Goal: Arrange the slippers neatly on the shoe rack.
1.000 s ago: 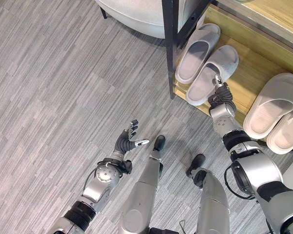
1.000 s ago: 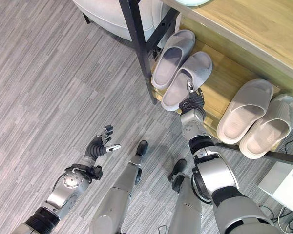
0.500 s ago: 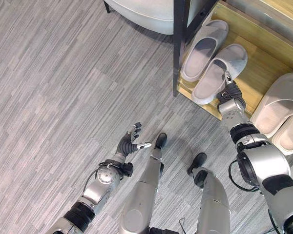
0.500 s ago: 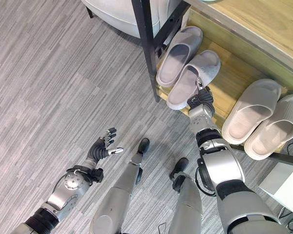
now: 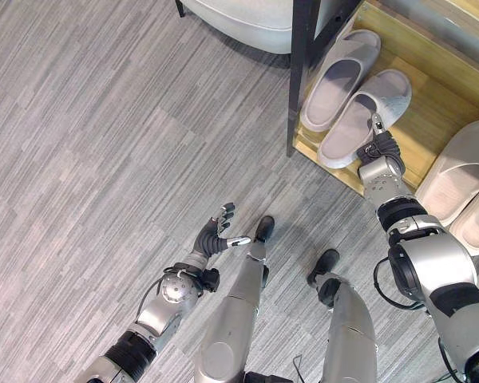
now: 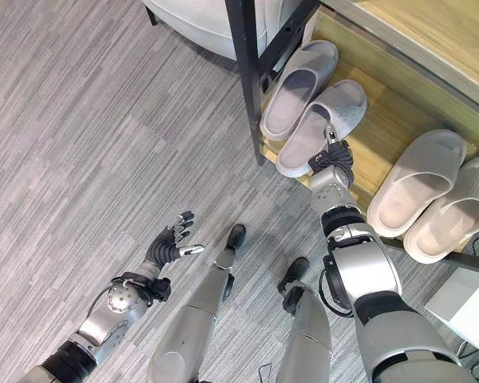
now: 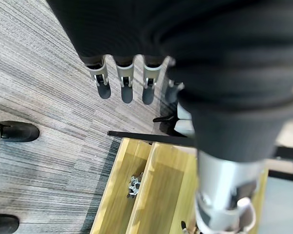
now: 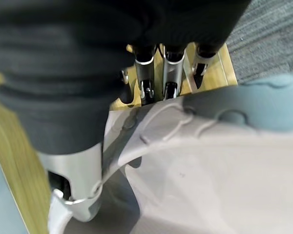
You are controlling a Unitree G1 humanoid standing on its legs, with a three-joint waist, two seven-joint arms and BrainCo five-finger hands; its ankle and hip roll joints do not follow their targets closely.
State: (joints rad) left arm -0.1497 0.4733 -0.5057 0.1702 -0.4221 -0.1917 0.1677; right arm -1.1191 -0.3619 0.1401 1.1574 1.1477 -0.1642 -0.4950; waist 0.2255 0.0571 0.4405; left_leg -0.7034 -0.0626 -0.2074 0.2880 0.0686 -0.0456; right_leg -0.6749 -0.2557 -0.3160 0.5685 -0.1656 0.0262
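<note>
The right hand (image 6: 330, 158), fingers open against the grey slipper (image 6: 321, 126), has pushed it further onto the shoe rack (image 6: 378, 128) beside its partner (image 6: 297, 88), nearly neat.

A pale rounded seat (image 5: 247, 20) on dark legs stands on the grey striped floor (image 5: 96, 144) (plank pattern).
</note>
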